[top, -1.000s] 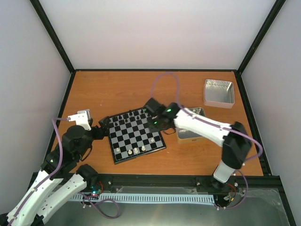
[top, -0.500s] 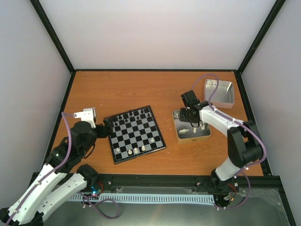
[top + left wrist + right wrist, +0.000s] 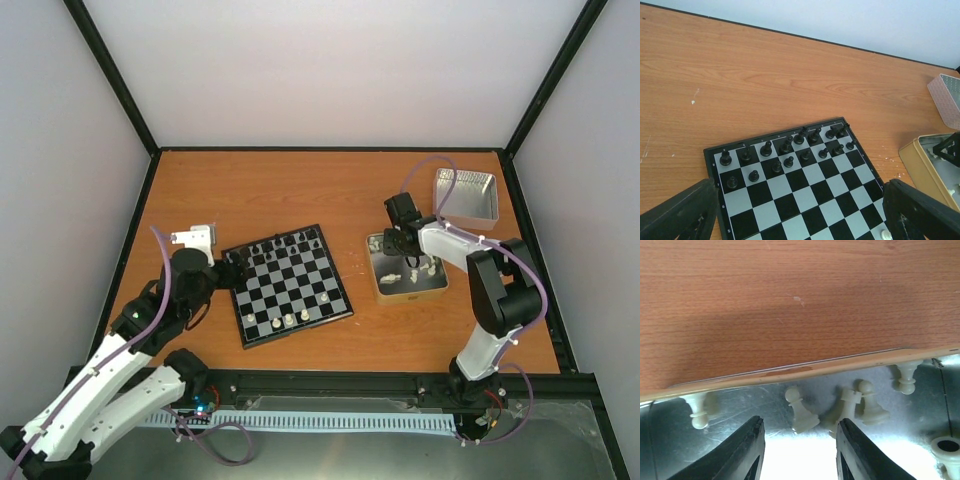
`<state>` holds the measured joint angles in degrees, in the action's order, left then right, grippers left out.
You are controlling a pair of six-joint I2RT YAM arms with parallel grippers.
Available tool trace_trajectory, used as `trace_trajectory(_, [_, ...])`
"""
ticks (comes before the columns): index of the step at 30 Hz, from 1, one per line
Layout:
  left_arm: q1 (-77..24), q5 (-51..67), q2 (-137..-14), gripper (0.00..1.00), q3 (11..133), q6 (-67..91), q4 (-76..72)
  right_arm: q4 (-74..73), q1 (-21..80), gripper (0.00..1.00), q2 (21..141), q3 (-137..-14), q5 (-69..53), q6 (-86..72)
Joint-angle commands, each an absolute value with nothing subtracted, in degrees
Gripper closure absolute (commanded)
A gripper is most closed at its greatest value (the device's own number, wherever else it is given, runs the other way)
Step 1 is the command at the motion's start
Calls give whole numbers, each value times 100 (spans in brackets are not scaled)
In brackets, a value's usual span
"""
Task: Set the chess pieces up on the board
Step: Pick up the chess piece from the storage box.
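Note:
The board (image 3: pixel 293 284) lies left of centre, turned a little. Black chessmen fill its far two rows, and a few white chess pieces (image 3: pixel 290 319) stand along its near edge. My left gripper (image 3: pixel 233 264) hovers at the board's left edge, open wide and empty; the left wrist view shows the board (image 3: pixel 805 197) between its fingers (image 3: pixel 685 212). My right gripper (image 3: pixel 397 238) is down in a gold-rimmed tin (image 3: pixel 412 296), open. A loose white pawn (image 3: pixel 801 412) lies just ahead of that gripper (image 3: pixel 800 424), untouched, with a rook (image 3: pixel 847 404) and another pawn (image 3: pixel 871 405) beside it.
A second, empty silver tin (image 3: pixel 466 195) sits at the back right, close to the right arm's cable. More white pieces lie scattered in the gold-rimmed tin (image 3: pixel 815 367). Black frame rails border the table.
My right arm has swung from over the board's right side to the gold-rimmed tin and lowered into it. The left arm shifted slightly toward the board's left edge.

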<state>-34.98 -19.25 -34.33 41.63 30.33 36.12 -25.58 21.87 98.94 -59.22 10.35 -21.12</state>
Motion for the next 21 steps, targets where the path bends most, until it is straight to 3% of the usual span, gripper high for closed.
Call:
trace_trajectory(1, [-3472, -1799, -3593, 9, 4292, 3059, 3424, -2300, 2113, 59, 9880, -5836, 1201, -1907])
trace_trajectory(6, [-3472, -1743, -3608, 9, 4259, 3075, 3404, -2091, 2018, 67, 9993, -5841, 955, -1609])
trace_trajectory(16, [-3467, -1683, -3516, 9, 4155, 3111, 3422, -2122, 1986, 67, 10285, -5851, 744, -1414])
trace_trajectory(21, [-3471, -1669, -3516, 9, 4143, 3127, 3427, -2247, 1981, 74, 10243, -5833, 765, -1503])
